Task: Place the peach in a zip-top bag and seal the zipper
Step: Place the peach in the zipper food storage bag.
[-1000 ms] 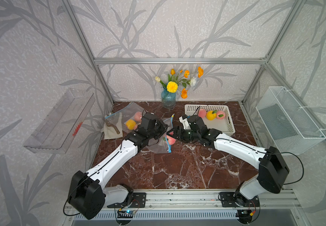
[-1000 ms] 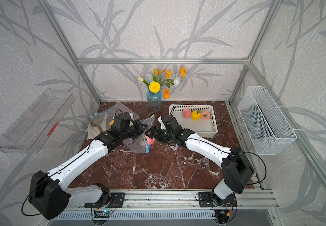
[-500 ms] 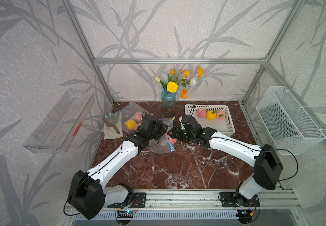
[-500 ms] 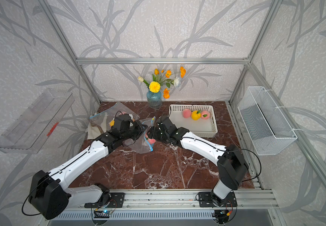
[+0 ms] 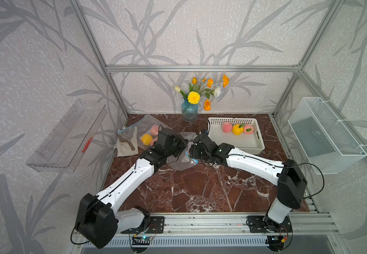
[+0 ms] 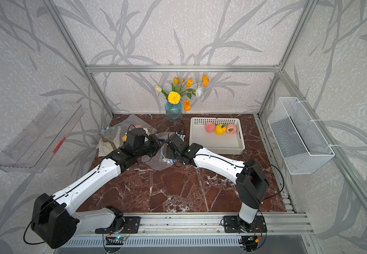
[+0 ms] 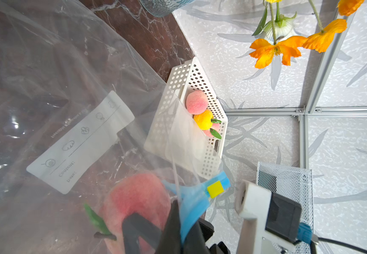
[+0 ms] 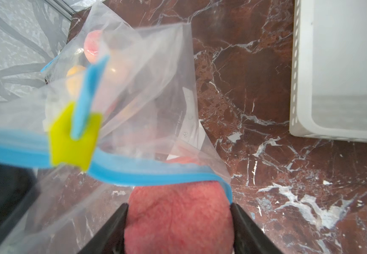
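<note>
Right end effector [image 8: 179, 207] clamped on peach [image 8: 178, 228], jaws wide apart on either flank. Over last second it advanced toward left arm. Peach, then just outside zip-top bag [image 8: 147, 92], now nosing under blue zipper rim [image 8: 156, 171] at mouth. Left end effector [image 7: 176, 220] unchanged, pinched tight on rim, holding mouth up off surface [image 5: 200, 187]. Meaning: insertion under way, not finished, peach not yet released. Track open beyond yellow slider [image 8: 72, 143]; sealing not begun. Risk: rim snagging jaw on withdrawal.

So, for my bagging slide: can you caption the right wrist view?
Right gripper holding a peach at the open mouth of the zip-top bag, the blue zipper track curving around the fruit.
</note>
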### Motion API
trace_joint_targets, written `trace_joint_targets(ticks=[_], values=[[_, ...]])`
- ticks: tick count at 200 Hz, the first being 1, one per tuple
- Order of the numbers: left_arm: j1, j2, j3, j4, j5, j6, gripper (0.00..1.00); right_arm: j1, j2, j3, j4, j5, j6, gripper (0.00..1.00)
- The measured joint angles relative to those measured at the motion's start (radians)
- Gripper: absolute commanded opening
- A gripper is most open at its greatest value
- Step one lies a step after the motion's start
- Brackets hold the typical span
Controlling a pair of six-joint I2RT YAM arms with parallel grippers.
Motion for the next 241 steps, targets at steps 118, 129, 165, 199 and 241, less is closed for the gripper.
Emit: trace_joint_targets(ticks=[118, 129, 165, 199, 241], values=[[0.024, -0.016, -0.019, 0.018, 0.0, -0.018, 0.0, -0.063, -0.09, -0.092, 0.157, -0.332, 0.035, 0.87], [0.025, -0.016, -0.022, 0.018, 0.001, -0.018, 0.0, -0.068, -0.095, -0.103, 0.165, -0.342, 0.039, 0.87], [0.03, -0.016, -0.026, 0.019, 0.0, -0.019, 0.0, -0.073, -0.102, -0.142, 0.225, -0.399, 0.064, 0.82], [0.03, -0.016, -0.038, 0.019, 0.0, -0.021, 0.0, -0.075, -0.108, -0.168, 0.273, -0.437, 0.097, 0.67], [0.031, -0.016, -0.04, 0.026, 0.019, -0.036, 0.0, -0.059, -0.111, -0.152, 0.225, -0.361, 0.048, 0.61]])
